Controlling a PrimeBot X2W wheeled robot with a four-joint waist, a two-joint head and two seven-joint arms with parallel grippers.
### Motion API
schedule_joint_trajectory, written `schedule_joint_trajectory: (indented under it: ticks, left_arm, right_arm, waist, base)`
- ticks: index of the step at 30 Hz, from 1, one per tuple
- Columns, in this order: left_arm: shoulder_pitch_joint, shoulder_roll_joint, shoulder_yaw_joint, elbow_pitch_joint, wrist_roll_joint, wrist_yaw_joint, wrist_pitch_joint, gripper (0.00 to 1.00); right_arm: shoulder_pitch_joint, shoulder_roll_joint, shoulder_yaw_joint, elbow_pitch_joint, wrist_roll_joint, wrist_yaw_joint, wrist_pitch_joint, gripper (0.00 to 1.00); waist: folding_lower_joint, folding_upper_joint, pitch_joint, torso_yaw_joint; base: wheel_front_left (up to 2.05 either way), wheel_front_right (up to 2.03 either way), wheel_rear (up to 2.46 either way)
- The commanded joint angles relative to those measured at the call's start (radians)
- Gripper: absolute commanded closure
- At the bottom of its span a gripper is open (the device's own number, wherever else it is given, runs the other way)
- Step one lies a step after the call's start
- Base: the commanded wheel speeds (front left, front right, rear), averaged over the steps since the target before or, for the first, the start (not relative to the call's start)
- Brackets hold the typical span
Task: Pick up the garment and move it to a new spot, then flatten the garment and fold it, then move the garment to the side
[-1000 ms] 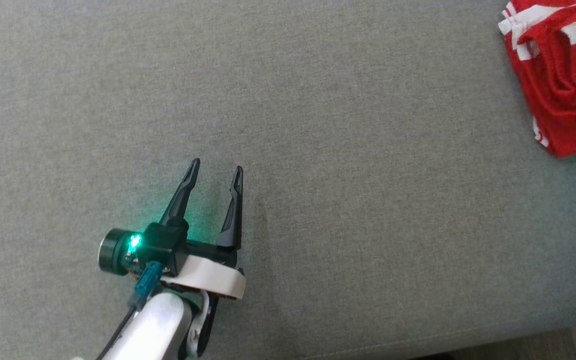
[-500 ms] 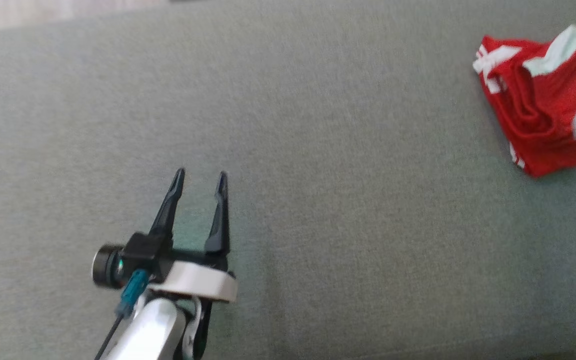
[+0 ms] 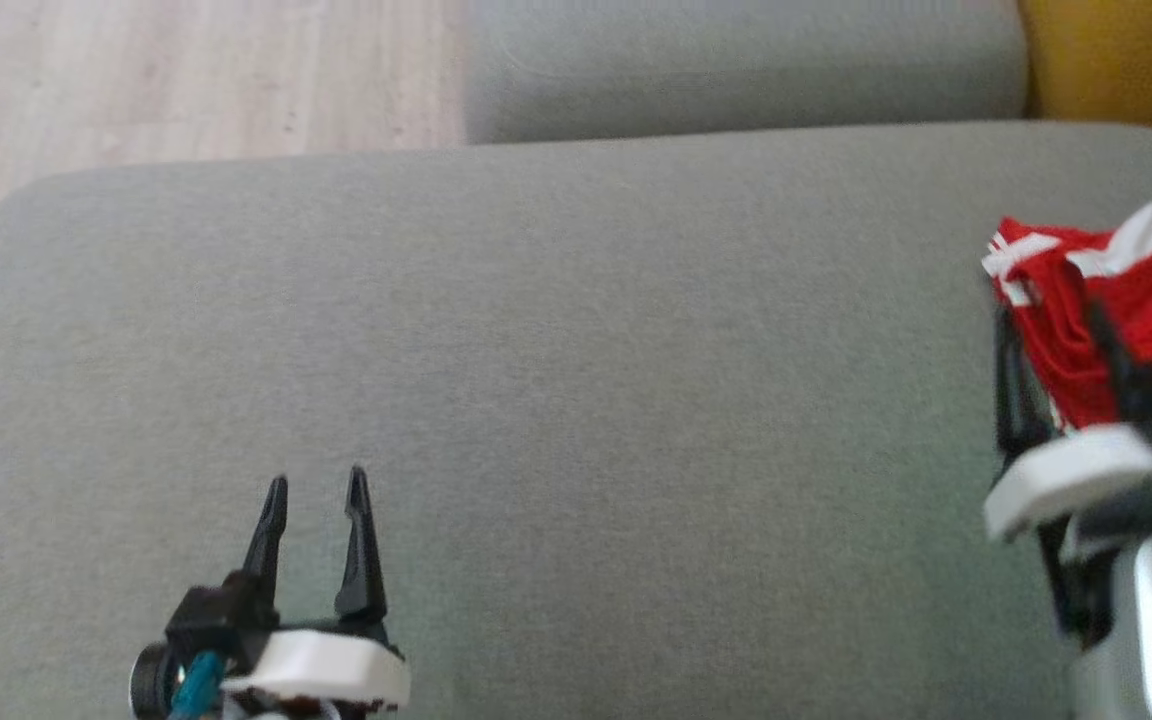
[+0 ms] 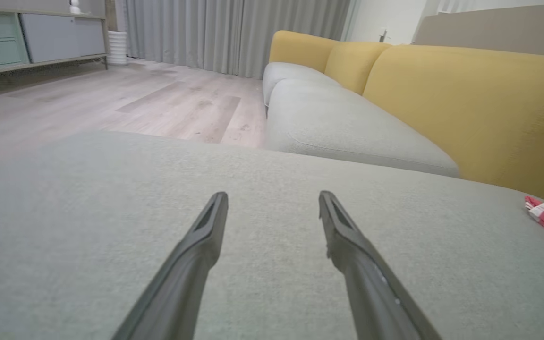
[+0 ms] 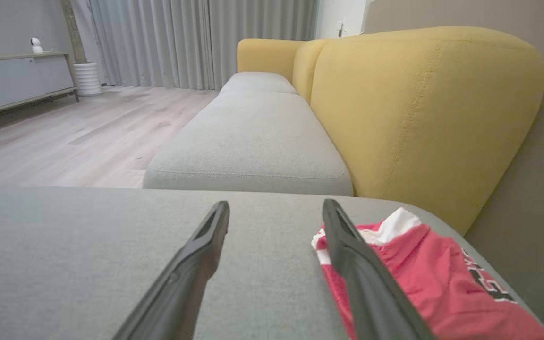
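Red mesh garment with white trim point(image 5: 423, 278) lies loosely folded at the right end of the wide grey fabric seat cushion point(image 3: 576, 350), close to the mustard-yellow padded backrest point(image 5: 418, 118). My right gripper point(image 5: 276, 205) has its jaws spread wide. The gap between its fingers shows bare grey cushion, and the right-hand finger crosses the garment's near left edge in the right wrist view. I cannot tell whether it touches the cloth. In the head view those fingers are blurred and overlap the garment's lower left part. My left gripper point(image 3: 317, 476) is just as wide, low over the cushion near its front left, well apart from the garment, with only grey fabric between its fingers. The garment is loosely folded, not flat. Its folds are layered, a white band turns up at the far edge, white stripes show on the left side, and black lettering runs along the side nearest the backrest. Beyond my cushion sits a second grey seat cushion point(image 5: 253, 141) along the same yellow back. Left of it are a pale wood-plank floor point(image 3: 186, 80) and long grey curtains point(image 5: 182, 38).
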Motion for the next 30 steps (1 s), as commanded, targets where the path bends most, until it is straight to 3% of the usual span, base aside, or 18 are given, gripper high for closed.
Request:
schedule_joint_trajectory:
  ticks: [1, 12, 30]
  left_arm:
    - [-0.015, 0.015, 0.044, -0.025, -0.008, 0.004, -0.011, 0.00]
    - [0.055, 0.009, 0.036, -0.015, -0.034, -0.002, -0.015, 0.00]
    - [0.043, 0.006, 0.004, 0.014, -0.023, 0.003, -0.010, 0.00]
  right_arm:
    - [0.005, 0.012, 0.029, -0.051, 0.000, -0.001, -0.020, 0.00]
    - [0.222, 0.031, 0.129, -0.081, 0.142, -0.001, -0.148, 0.00]
    - [0.255, 0.031, 0.185, -0.022, 0.149, -0.001, -0.212, 0.00]
  waist:
    - [0.0003, -0.0001, -0.030, 0.033]
    - [0.0003, -0.0001, -0.059, 0.060]
    - [0.0003, -0.0001, -0.067, 0.064]
  base:
    - [0.00, 0.00, 0.00]
    - [0.00, 0.00, 0.00]
    - [0.00, 0.00, 0.00]
